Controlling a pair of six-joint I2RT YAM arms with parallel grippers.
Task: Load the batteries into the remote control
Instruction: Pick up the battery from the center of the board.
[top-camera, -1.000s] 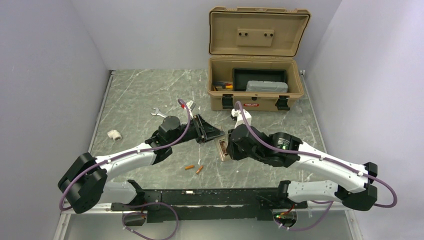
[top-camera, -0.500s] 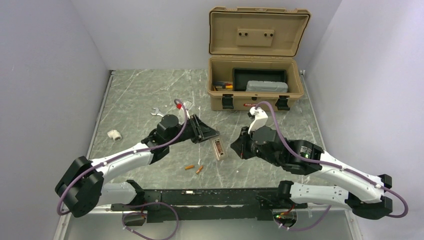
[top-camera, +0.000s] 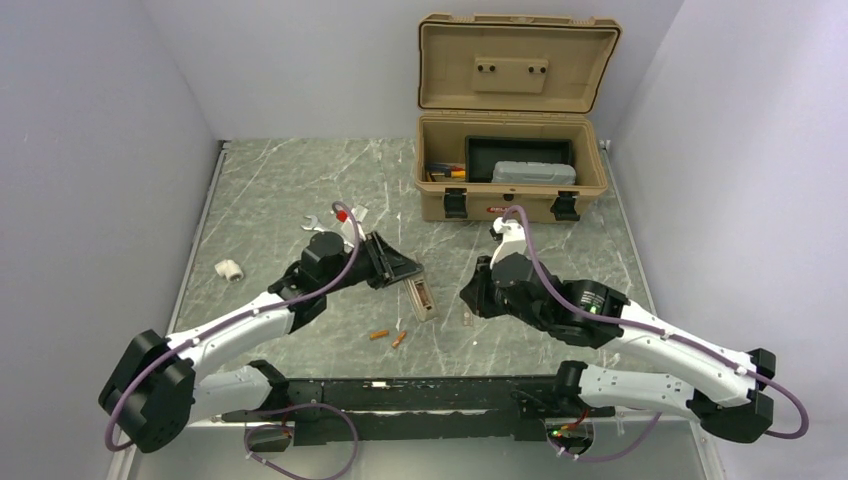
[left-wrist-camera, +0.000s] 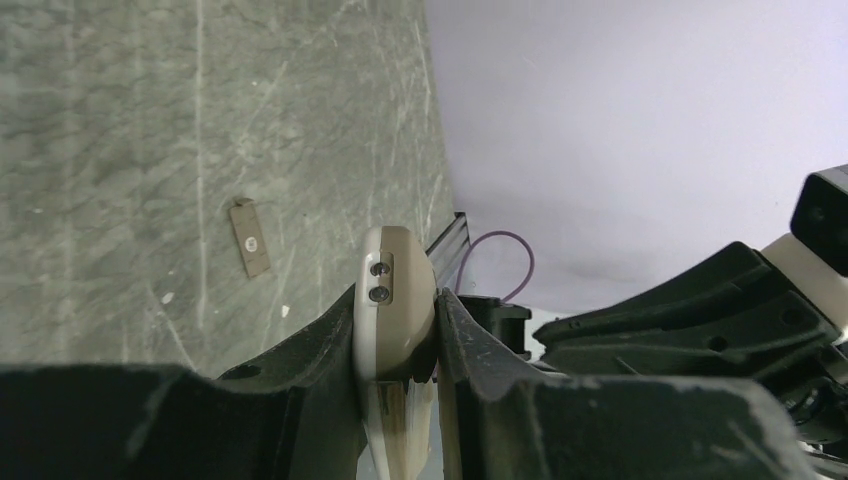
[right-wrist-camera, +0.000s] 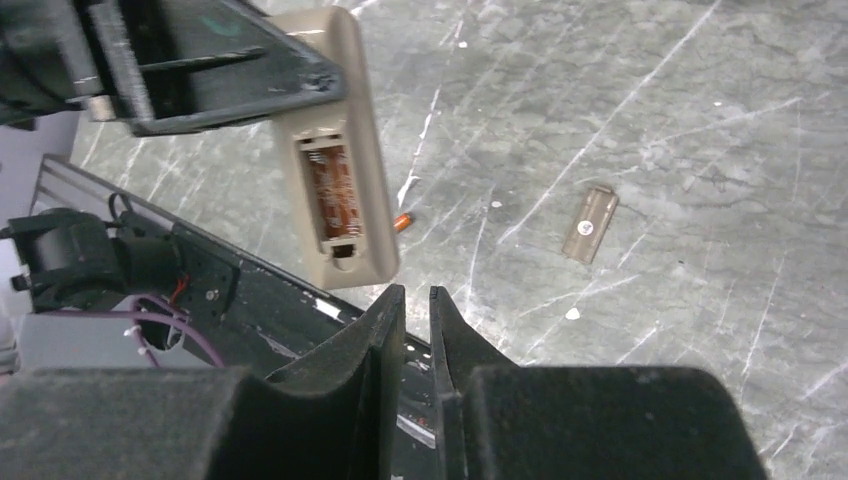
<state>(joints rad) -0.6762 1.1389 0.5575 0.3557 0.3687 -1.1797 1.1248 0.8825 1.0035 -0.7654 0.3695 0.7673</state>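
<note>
Remote control clamped between jaws

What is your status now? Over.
Left end effector shut on remote, bay exposed. Right end effector barely open, empty. Both batteries on table. Nothing blocking them.

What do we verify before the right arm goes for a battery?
1. Remote control secured: ok, clamped in the left gripper.
2. Battery bay accessible: ok, uncovered and facing the right wrist camera; its cover lies on the table.
3. Batteries located: ok, both lie on the table near its front edge, close together, neither held.
4. Right gripper free: ok, nothing between the fingers.
5. Right jaws wide enough for a pick: not ok, only a narrow gap.
6. Battery polarity and bay markings: cannot tell, too small.
</note>
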